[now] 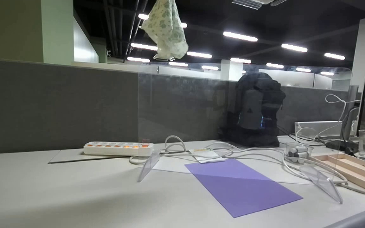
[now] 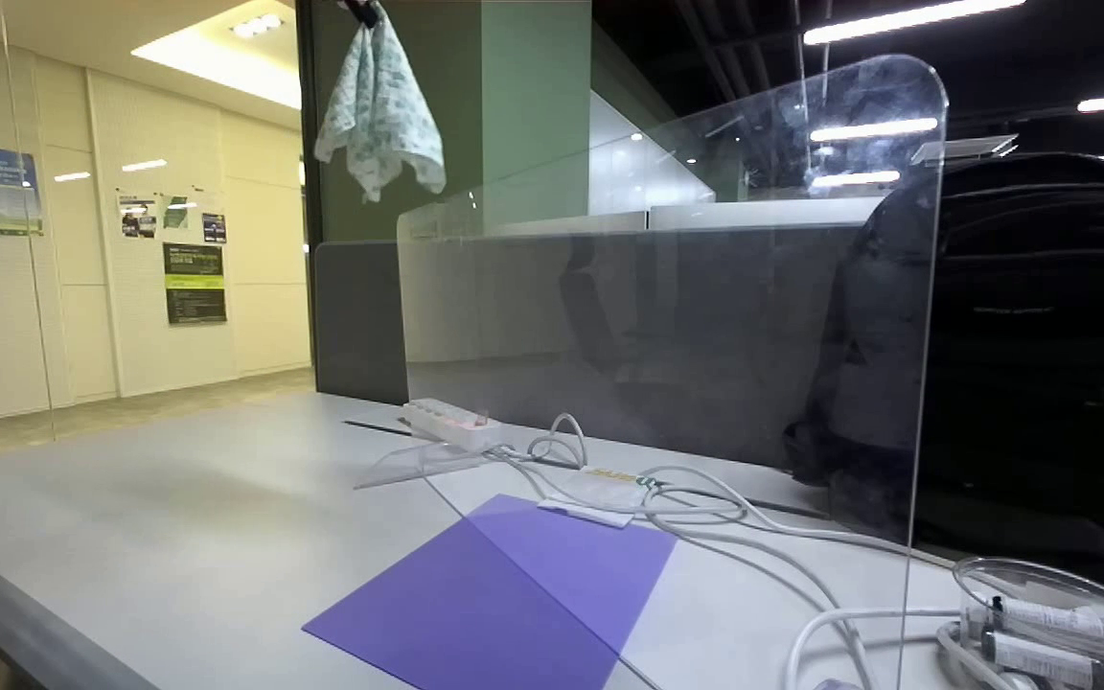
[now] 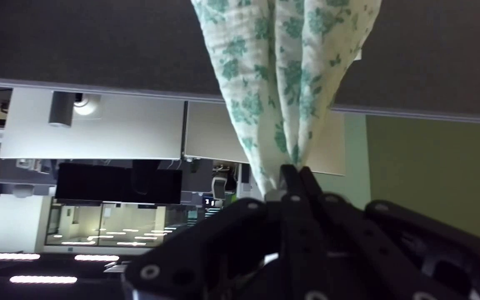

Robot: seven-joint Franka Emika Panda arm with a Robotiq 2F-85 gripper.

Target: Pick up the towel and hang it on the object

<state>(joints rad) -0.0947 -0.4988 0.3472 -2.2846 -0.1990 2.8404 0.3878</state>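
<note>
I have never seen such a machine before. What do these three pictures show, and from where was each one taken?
The machine is a robot arm; what these pictures show of it is mainly the black gripper. It pinches a green-patterned towel, which hangs in the air, higher than the desk. Two pictures come from cameras outside the robot, looking across the desk from different places. The third comes from a camera on its wrist; it stands upside down, so the ceiling lights appear low in it. On the desk are an upright clear panel, a purple sheet, a white power strip, white cables and a black backpack.
</note>
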